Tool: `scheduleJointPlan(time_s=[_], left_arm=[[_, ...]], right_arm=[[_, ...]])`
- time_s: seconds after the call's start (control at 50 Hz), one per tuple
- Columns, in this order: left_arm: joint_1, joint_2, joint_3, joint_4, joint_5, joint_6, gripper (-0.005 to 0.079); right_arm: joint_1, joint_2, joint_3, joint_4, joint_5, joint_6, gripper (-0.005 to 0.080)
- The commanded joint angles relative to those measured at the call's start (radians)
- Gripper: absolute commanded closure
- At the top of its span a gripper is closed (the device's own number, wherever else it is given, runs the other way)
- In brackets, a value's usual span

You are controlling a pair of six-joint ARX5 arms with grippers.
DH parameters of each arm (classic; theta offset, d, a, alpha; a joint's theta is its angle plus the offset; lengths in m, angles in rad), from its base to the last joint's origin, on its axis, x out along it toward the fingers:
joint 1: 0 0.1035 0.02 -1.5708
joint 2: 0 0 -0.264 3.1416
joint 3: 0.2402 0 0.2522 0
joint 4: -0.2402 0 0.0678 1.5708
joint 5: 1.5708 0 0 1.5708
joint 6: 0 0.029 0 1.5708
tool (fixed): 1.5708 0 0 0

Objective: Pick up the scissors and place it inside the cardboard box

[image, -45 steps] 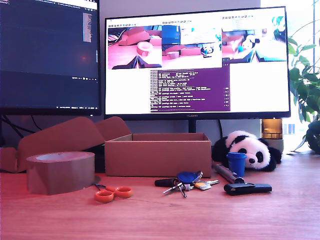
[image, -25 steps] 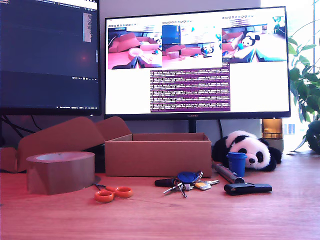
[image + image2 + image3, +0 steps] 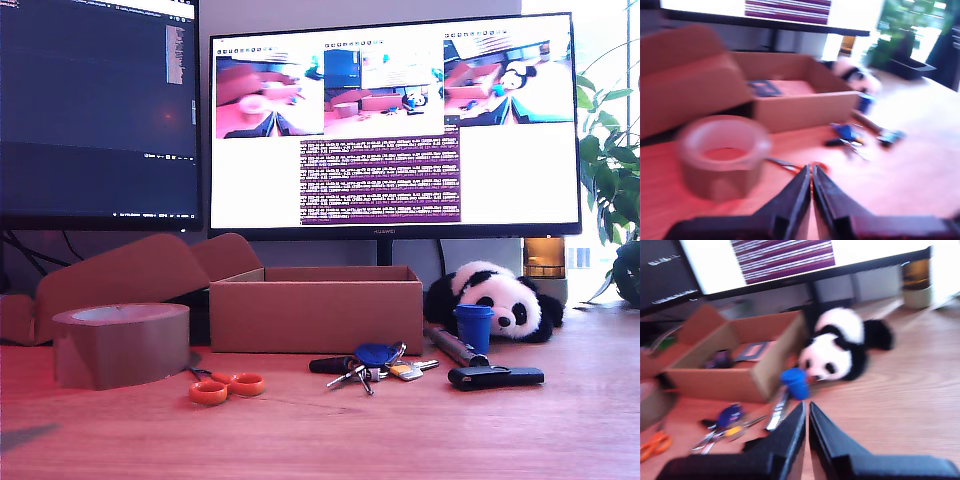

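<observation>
Desk (image 3: 420, 430) wooden, monitors behind | scissors (image 3: 226, 385) beside tape roll (image 3: 121, 344) | both grippers closed, empty

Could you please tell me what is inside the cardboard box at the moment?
Inside the cardboard box, a flat dark-framed item lies on the floor, beside a dark blurry object. Its near wall hides the rest; the scissors lie outside.

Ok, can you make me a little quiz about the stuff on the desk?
1. True or false: the scissors are already inside the cardboard box.
2. In the exterior view, what stands right beside the scissors? A) tape roll B) toy panda C) plant
3. Fill in: the scissors' ring handles are ______.

Key
1. False; they lie on the desk in front of it.
2. A
3. orange
</observation>
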Motion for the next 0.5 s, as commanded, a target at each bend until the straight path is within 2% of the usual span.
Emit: scheduleJointPlan(time_s=[0.0,0.14,0.38,0.48], left_arm=[[-0.018,0.005,-0.016,0.007,-0.009,-0.003,0.0765],[-0.051,0.005,-0.016,0.001,-0.024,-0.002,0.0765],[-0.076,0.005,-0.016,-0.009,-0.037,-0.002,0.0765],[-0.077,0.005,-0.016,-0.051,-0.053,0.02,0.0765]], right_arm=[[0.018,0.005,-0.023,0.01,-0.012,0.011,0.0763],[0.06,0.028,-0.018,0.002,-0.068,0.018,0.0764],[0.169,0.151,0.025,-0.092,-0.112,0.172,0.0764],[0.222,0.218,0.051,-0.107,-0.136,0.202,0.0764]])
